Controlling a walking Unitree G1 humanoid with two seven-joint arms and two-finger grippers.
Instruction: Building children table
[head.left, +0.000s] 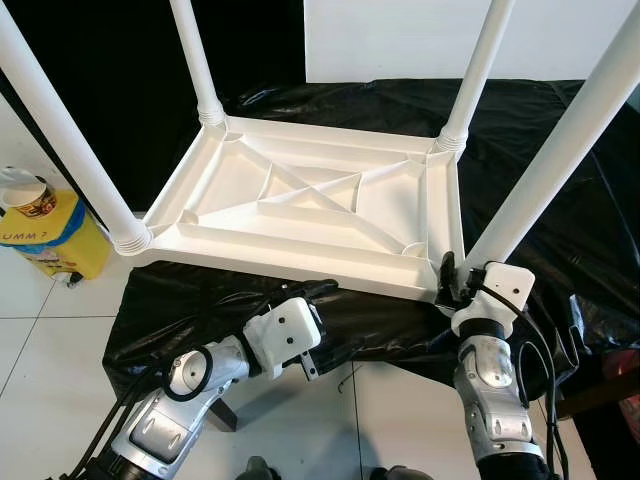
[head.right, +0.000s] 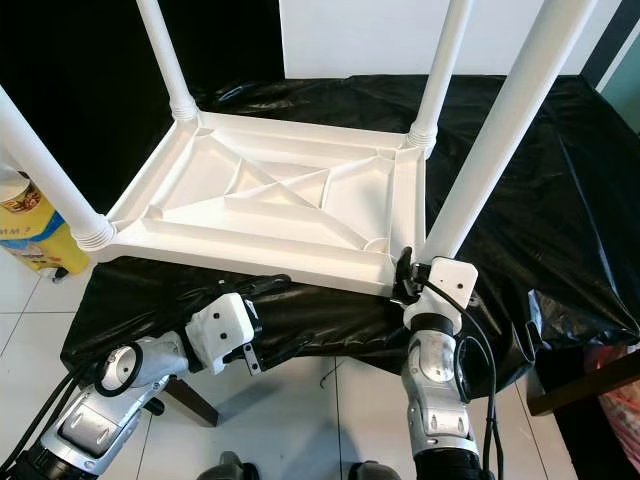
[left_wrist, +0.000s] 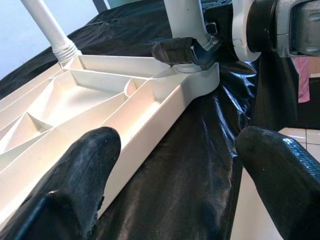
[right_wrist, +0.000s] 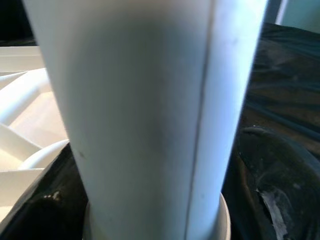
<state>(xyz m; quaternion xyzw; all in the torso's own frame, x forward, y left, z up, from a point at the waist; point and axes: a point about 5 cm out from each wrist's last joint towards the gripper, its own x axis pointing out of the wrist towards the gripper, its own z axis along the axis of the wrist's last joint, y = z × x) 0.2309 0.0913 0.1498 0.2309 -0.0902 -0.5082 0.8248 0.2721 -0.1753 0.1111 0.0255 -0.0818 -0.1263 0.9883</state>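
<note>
So the white tabletop (head.left: 310, 205) is lying upside down on the black-draped bench (head.left: 520, 140) with all four legs poking up, and the right tool (head.left: 452, 285) is pinching the base of the near-right leg (head.left: 560, 150) right at its corner socket. That leg's long axis runs up and away from the tool, so I'd guess any twisting or seating goes around that line. The left tool (head.left: 330, 345) is spread wide, gripping nothing, just beside the tabletop's near edge, so the right arm's clearly the closer one.
</note>
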